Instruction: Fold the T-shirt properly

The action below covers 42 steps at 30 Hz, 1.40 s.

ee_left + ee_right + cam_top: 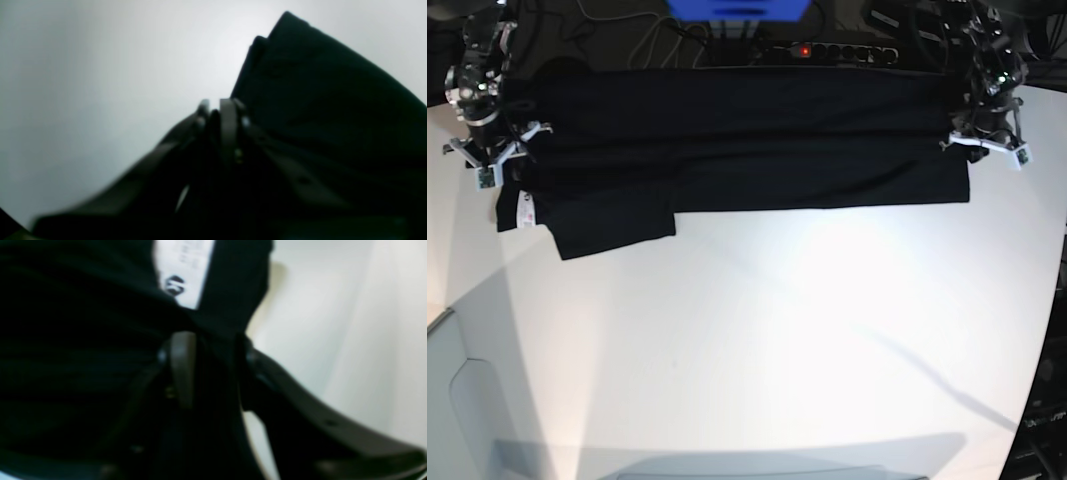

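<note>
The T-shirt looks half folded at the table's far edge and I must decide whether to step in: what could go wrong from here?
1. The T-shirt lies along the far edge of the table, so a backward tug could drag it off.
2. A sleeve flap sticks out below the folded band; the next fold may end up uneven.
3. The right pincer sits over cloth near the white tag and could snag as it lifts.

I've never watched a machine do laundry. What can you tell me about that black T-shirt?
The T-shirt is plain black cloth, stretched as a long wrinkled band across the far side of the white table. One sleeve hangs lower at one end, near a small white tag. A claw sits at each end: left claw, right claw.
</note>
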Motion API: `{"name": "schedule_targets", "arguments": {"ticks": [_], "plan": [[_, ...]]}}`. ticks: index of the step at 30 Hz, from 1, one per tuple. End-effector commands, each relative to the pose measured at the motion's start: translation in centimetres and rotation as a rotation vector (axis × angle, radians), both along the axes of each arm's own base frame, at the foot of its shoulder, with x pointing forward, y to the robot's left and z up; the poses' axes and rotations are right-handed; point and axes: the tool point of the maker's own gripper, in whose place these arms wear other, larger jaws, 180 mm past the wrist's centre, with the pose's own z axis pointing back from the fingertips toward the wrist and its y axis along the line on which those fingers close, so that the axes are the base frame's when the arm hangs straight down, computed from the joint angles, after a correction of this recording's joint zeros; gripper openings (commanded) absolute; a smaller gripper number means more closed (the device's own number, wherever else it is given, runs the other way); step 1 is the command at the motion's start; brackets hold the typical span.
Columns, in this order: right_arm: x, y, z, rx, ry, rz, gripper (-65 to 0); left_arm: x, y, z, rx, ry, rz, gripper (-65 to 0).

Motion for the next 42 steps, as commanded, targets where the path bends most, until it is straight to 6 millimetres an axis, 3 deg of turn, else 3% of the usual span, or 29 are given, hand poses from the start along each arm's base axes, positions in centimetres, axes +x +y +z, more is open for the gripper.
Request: {"name": "schedule_targets", "arguments": {"ticks": [1, 7, 10, 12, 16, 19, 25, 38, 40, 42], "plan": [[1.2, -0.9, 2.7, -0.034, -0.078, 0.014, -37.5, 0.5, 0.6, 1.1, 0.027, -0.03, 0.003, -49.8], [3.1, -1.8, 8.7, -0.07, -0.267, -0.067, -35.2, 0.3, -0.1, 0.8, 0.008, -0.033, 0.011, -35.6], [5.0, -1.0, 10.1, -0.058, -0.328, -0.063, -35.2, 0.2, -0.2, 0.6, 0.004, -0.028, 0.01, -27.6], [6.2, 0.5, 9.9, -0.039, -0.322, -0.025, -35.2, 0.1, -0.2, 0.5, 0.002, -0.024, 0.011, -23.6], [9.4, 4.1, 9.2, -0.019, -0.242, 0.081, -34.8, 0.1, -0.2, 0.6, 0.005, -0.026, 0.01, -21.3], [11.6, 6.1, 7.4, 0.001, -0.147, 0.129, -34.8, -0.1, 0.0, 0.6, 0.008, -0.026, 0.016, -21.3], [14.1, 5.9, 3.0, 0.069, 0.005, 0.091, -34.7, -0.1, 0.0, 0.6, 0.01, -0.023, 0.016, -21.3], [13.1, 5.6, -1.9, 0.14, 0.136, 0.049, -32.4, -0.3, 0.1, 0.5, 0.012, -0.017, 0.016, -21.3], [13.0, 5.5, -2.7, 0.151, 0.161, 0.041, -36.5, -0.4, 0.1, 0.5, 0.013, -0.016, 0.015, -21.3], [12.6, 5.5, -3.5, 0.162, 0.177, 0.036, -45.5, -0.4, 0.1, 0.5, 0.013, -0.016, 0.015, -21.3]]}}
